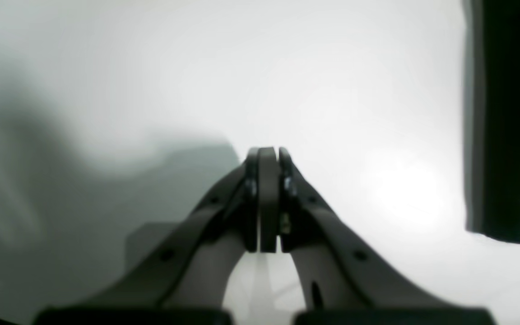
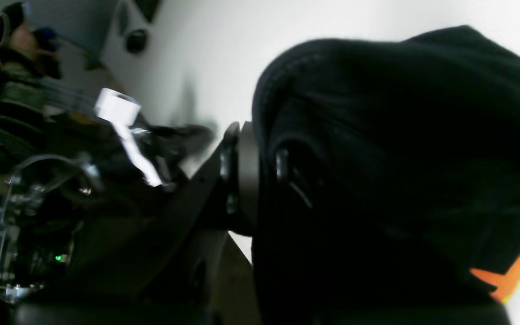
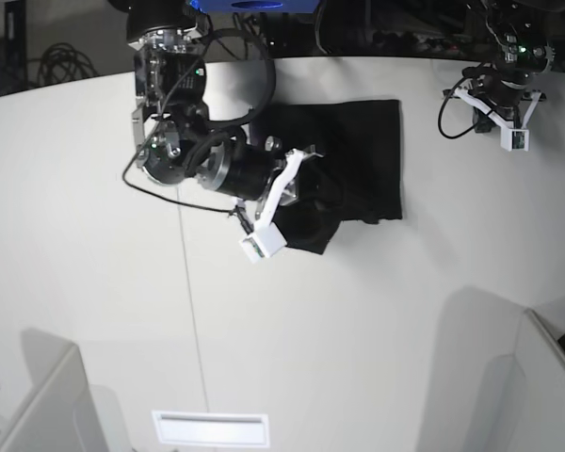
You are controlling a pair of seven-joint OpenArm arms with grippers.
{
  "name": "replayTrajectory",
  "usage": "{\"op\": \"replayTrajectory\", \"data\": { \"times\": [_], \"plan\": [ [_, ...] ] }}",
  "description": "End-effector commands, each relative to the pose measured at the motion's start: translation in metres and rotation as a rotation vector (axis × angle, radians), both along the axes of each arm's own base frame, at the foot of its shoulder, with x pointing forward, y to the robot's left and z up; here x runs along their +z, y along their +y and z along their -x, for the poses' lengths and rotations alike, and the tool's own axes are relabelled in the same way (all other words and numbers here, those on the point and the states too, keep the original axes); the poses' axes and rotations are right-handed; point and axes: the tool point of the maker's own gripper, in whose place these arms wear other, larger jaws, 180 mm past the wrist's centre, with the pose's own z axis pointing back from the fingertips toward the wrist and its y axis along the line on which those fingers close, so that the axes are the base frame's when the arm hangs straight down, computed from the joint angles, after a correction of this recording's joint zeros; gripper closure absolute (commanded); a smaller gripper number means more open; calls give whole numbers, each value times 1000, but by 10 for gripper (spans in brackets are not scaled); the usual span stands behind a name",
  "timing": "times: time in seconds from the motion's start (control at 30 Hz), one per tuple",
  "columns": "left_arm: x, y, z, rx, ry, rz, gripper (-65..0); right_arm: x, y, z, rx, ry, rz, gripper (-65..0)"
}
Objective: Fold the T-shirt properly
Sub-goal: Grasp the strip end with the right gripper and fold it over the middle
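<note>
- Right gripper [image 2: 260,176] clamps a bunched fold of the T-shirt [image 2: 377,158]; black cloth fills the gap between its fingers and drapes over the far one.
- Left gripper [image 1: 269,198] is clenched on nothing, its pads pressed flat together above bare table [image 1: 332,90].
- On the table's far side, near the middle in the base view, the T-shirt [image 3: 358,160] lies partly folded, a dark rectangle with a rumpled lump at its near-left corner.
- That lump sits at the right arm's wrist [image 3: 292,193], where the cloth is lifted and gathered.
- An orange patch with a yellow fleck [image 2: 517,271] peeks from under the black cloth at the lower right of the right wrist view; it is too partial to read as a picture.
- A dark edge of the T-shirt [image 1: 508,122] runs down the right side of the left wrist view, well apart from the left gripper.
- Over at the table's far right corner in the base view, the left arm [image 3: 504,104] hangs clear of the cloth.
- No container shows in any view.
- No brand, label or writing can be read; both wrist views are blurred.
</note>
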Motion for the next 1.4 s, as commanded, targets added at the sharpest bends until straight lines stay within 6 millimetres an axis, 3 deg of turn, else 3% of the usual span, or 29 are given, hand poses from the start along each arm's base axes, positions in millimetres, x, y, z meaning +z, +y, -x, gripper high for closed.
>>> {"op": "replayTrajectory", "data": {
  "times": [0.0,0.3,0.43,0.53,0.67,0.83,1.03,1.3,1.33,1.37],
  "plan": [
    [7,2,-3,4,-28,-10,0,6,7,-2,-2,-22,-19,0],
    [4,2,9,1,1,-16,0,-13,41,8,50,-116,103,0],
    [3,3,14,3,9,-15,0,-34,62,19,104,-140,167,0],
    [7,18,25,49,16,-38,0,-54,72,25,118,-126,209,0],
    [11,32,34,90,18,-61,0,-63,80,20,110,-109,234,0],
    [16,44,40,123,17,-80,0,-67,88,13,98,-102,266,0],
    [15,45,42,129,19,-80,0,-88,89,6,58,-65,310,0],
    [15,45,42,129,20,-79,0,-85,89,3,47,-72,304,0],
    [15,45,42,129,20,-79,0,-83,89,1,48,-77,304,-36],
    [15,45,42,129,20,-79,0,-83,89,1,50,-81,304,-113]
  ]
}}
